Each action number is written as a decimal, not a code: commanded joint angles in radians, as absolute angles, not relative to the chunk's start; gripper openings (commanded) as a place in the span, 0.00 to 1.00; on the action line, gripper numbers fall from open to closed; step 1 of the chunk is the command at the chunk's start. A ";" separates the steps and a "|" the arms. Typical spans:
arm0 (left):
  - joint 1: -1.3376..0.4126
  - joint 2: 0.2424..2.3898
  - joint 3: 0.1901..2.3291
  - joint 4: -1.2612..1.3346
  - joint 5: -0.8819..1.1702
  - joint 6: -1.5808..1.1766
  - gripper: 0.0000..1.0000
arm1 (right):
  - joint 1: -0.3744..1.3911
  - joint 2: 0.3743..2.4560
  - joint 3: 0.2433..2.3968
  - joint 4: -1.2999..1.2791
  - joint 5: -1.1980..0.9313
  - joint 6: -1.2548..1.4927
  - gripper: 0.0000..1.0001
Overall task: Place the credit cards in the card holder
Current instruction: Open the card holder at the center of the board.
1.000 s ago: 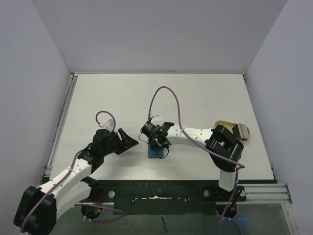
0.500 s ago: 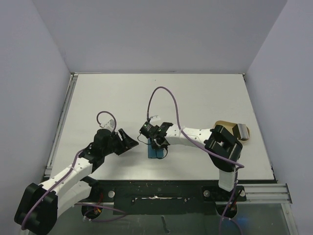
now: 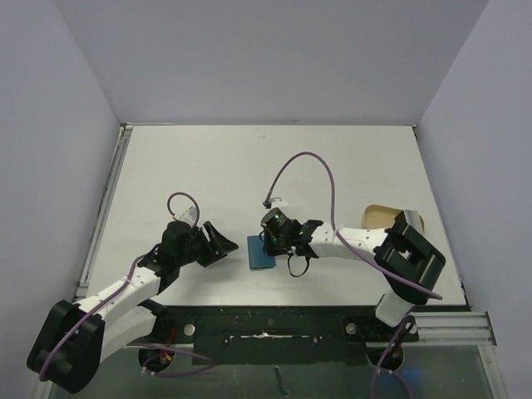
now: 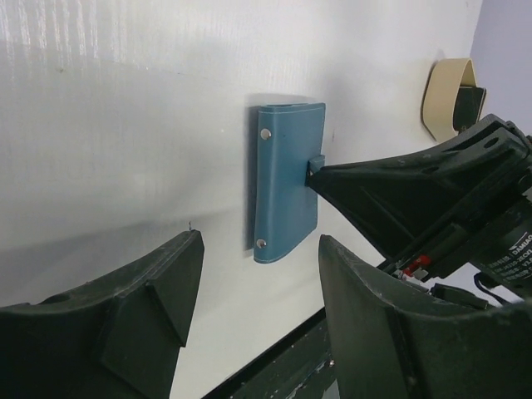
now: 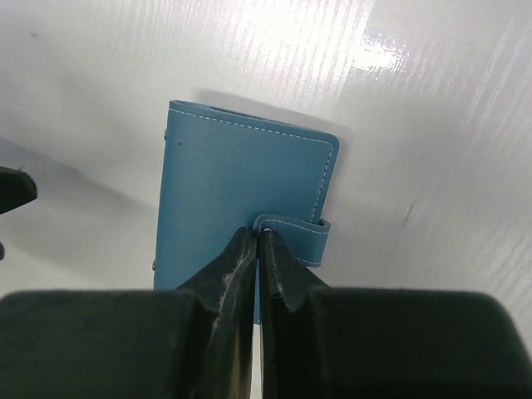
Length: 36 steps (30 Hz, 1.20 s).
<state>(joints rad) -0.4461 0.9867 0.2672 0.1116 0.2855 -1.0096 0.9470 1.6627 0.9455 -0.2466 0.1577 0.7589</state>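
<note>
**benchrat:** From the top view, the card holder (image 3: pixel 262 252) is just a closed teal rectangle lying flat on the white table (image 3: pixel 249 166). The right gripper (image 3: pixel 273 247) is on its right edge and the left gripper (image 3: pixel 218 243) is just off its left side, not touching.

**kilo_ohm:** The wrist cams give you way more. The right wrist shows smooth teal leather with pale stitching round the rim of the card holder (image 5: pixel 241 183). It also shows the snap tab (image 5: pixel 293 237) folded over the holder's edge. The right gripper (image 5: pixel 258 241) has its black jaws pressed tight together, tips right at the end of that tab. I can't tell if any tab is actually caught between them.

**benchrat:** And the left wrist?

**kilo_ohm:** The left gripper (image 4: pixel 262 241) has its jaws spread wide, holding nothing, with the holder (image 4: pixel 287 179) beyond them. Two shiny metal studs (image 4: pixel 265 134) show along the edge opposite the tab. There's a tan tray (image 4: pixel 445 91) well beyond the tab side. The table looks glossy and finely ribbed.
</note>
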 commanded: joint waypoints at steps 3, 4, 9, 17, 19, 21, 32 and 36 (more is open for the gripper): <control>-0.454 1.021 0.254 0.270 0.343 -1.042 0.56 | 0.901 1.552 0.824 0.006 0.030 0.819 0.00; -0.455 1.028 0.254 0.279 0.346 -1.043 0.56 | 0.896 1.539 0.811 0.023 0.020 0.824 0.00; -0.460 1.066 0.239 0.361 0.367 -1.060 0.56 | 0.872 1.493 0.758 0.092 -0.029 0.846 0.00; -0.479 1.142 0.255 0.449 0.401 -1.066 0.56 | 0.876 1.492 0.756 0.118 -0.052 0.843 0.00; -0.484 1.145 0.256 0.453 0.398 -1.065 0.56 | 0.878 1.502 0.767 0.115 -0.054 0.837 0.00; -0.486 1.149 0.256 0.454 0.394 -1.062 0.56 | 0.886 1.514 0.781 0.107 -0.054 0.830 0.00; -0.495 1.144 0.270 0.377 0.359 -1.057 0.18 | 0.911 1.525 0.824 0.056 -0.037 0.801 0.00; -0.497 1.101 0.265 0.335 0.340 -1.049 0.00 | 0.909 1.512 0.800 0.041 -0.015 0.802 0.00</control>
